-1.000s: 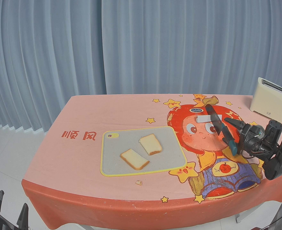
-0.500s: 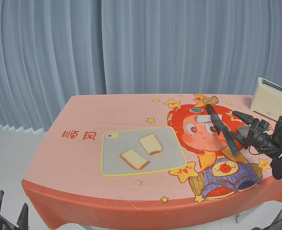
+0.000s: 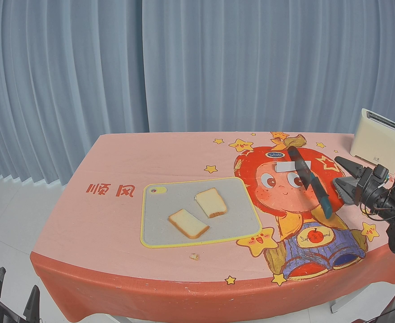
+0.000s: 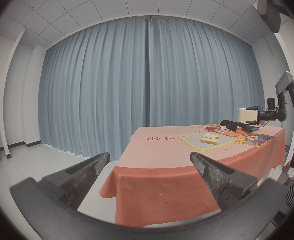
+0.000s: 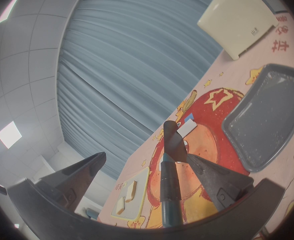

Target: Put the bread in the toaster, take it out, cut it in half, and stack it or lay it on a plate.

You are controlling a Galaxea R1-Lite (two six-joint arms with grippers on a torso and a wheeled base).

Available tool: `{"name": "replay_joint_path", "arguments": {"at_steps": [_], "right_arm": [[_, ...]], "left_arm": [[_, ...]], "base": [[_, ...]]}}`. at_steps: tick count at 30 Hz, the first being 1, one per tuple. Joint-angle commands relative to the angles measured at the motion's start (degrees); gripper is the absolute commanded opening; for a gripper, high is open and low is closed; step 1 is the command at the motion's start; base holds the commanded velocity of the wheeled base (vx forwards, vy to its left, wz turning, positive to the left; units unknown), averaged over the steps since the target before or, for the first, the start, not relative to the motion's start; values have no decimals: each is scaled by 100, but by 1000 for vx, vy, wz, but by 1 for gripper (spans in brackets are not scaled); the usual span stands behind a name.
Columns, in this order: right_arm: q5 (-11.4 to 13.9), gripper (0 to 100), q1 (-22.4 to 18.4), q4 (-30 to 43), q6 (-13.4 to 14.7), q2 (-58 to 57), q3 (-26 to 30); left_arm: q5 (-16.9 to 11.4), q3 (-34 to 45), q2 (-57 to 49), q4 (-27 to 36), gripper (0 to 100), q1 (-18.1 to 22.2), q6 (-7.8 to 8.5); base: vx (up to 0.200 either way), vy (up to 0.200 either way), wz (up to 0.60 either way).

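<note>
One wide wall of blue-grey curtain (image 3: 161,54) hangs behind everything. In front of it stands the table (image 3: 161,158), draped in a salmon-pink cloth printed with a red-haired cartoon child and yellow stars. Toward the front middle of the cloth lies a grey cutting board (image 3: 237,211) with a yellow rim. At the far right corner sits a cream toaster (image 3: 379,137), slots facing up. Near it, on the robot's side, the right wrist view shows a grey-blue tray (image 5: 270,110) lying flat on the cloth, its floor speckled.

The right gripper (image 3: 341,172) hovers over the table's right side, between the toaster and the knife (image 3: 311,182), with its fingers spread wide and holding nothing. Its tips point toward the knife's handle, near it but apart. The left gripper (image 3: 16,288) hangs off the table's front left corner, a little above the height of the table top, also spread and holding nothing.

The knife, with a dark blade and a teal handle, lies on the cartoon face to the right of the board. Its handle is toward the robot and its blade crosses a small white strip (image 3: 287,166).

On the board, one bread half (image 3: 211,202) lies flat near the middle. The other bread half (image 3: 188,223) lies just in front and to its left, close but not touching. A crumb (image 3: 194,256) sits on the cloth just ahead of the board's front edge.
</note>
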Motion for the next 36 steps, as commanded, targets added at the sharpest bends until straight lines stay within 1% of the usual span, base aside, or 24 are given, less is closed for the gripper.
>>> {"name": "replay_joint_path", "arguments": {"at_steps": [1,3,4,6,7,9,11,13,14,15,16,19,20,21,22,25,26,28,30,31,33,34,35,36], "right_arm": [[-6,100,-27,58,-202,-320,-3],[-112,100,-18,295,-483,-514,-38],[-244,100,-18,471,-677,-611,-82],[-692,100,61,884,-1125,-777,-222],[-912,100,96,1034,-1292,-821,-284],[-1624,100,386,1438,-1749,-971,-407],[-2063,100,738,1517,-1977,-1050,-424],[-2318,100,1019,1517,-2100,-1129,-389],[-2388,100,1151,1517,-2153,-1199,-389],[-2388,100,1151,1517,-2153,-1199,-389],[-2450,100,1318,1579,-2276,-1358,-354],[-2520,100,1362,1623,-2417,-1560,-354],[-2546,100,1371,1640,-2505,-1709,-363],[-2555,100,1380,1649,-2513,-1727,-363],[-2590,100,1450,1763,-2601,-1920,-372],[-2696,100,1590,2167,-2680,-2254,-424],[-2784,100,1713,2545,-2733,-2491,-486],[-2898,100,1898,3046,-2777,-2781,-635],[-3056,100,2065,3512,-2803,-3027,-750],[-3083,100,2091,3574,-2803,-3054,-767],[-3267,100,2285,4110,-2962,-3265,-838],[-3276,100,2294,4127,-2979,-3274,-838],[-3381,100,2355,4347,-3190,-3326,-838],[-3443,100,2364,4391,-3287,-3361,-829]], "left_arm": [[1,101,-93,0,100,2,0],[1,101,-93,0,100,2,0],[1,101,-93,0,100,2,0],[1,101,-93,0,100,2,0],[1,101,-93,0,100,2,0],[1,101,-93,0,100,2,0],[1,101,-93,0,100,2,0],[1,101,-93,0,100,2,0],[1,101,-93,0,100,2,0],[1,101,-93,0,100,2,0],[1,101,-93,0,100,2,0],[1,101,-93,0,100,2,0],[1,101,-93,0,100,2,0],[1,101,-93,0,100,2,0],[1,101,-93,0,100,2,0],[1,101,-93,0,100,2,0],[1,101,-93,0,100,2,0],[1,101,-93,0,100,2,0],[1,92,-93,0,100,2,0],[1,101,-93,0,100,2,0],[1,101,-93,0,100,2,0],[1,101,-93,0,100,2,0],[1,101,-93,0,100,2,0],[1,101,-93,0,100,2,0]], "base": [[0,0,0],[0,0,0],[0,0,0],[0,0,0],[0,0,0],[0,0,0],[0,0,0],[0,0,0],[0,0,0],[0,0,0],[0,0,0],[0,0,0],[0,0,0],[0,0,0],[0,0,0],[0,0,0],[0,0,0],[0,0,0],[0,0,0],[0,0,0],[0,0,0],[0,0,0],[0,0,0],[0,0,0]]}}
